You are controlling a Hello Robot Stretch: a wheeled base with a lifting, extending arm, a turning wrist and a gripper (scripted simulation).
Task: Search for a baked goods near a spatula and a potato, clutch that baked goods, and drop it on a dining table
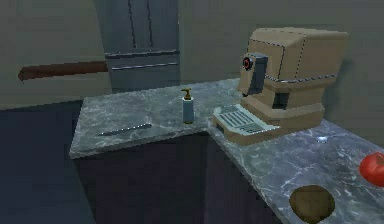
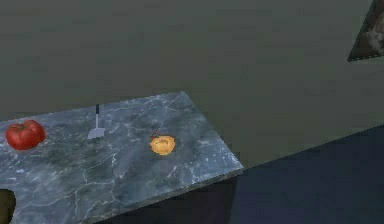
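Fwd view, L→R: thin grey utensil (image 1: 125, 129) flat on marble worktop (image 1: 150, 110), pump bottle (image 1: 187, 107), beige coffee machine (image 1: 285, 75), brown potato-like lump (image 1: 312, 203), red tomato (image 1: 373, 166) at right edge. Arm side view, L→R: tomato, spatula (image 2: 97, 125), then round tan-orange baked goods (image 2: 163, 145) mid-worktop, near spatula but apart. End effector state: can't tell.
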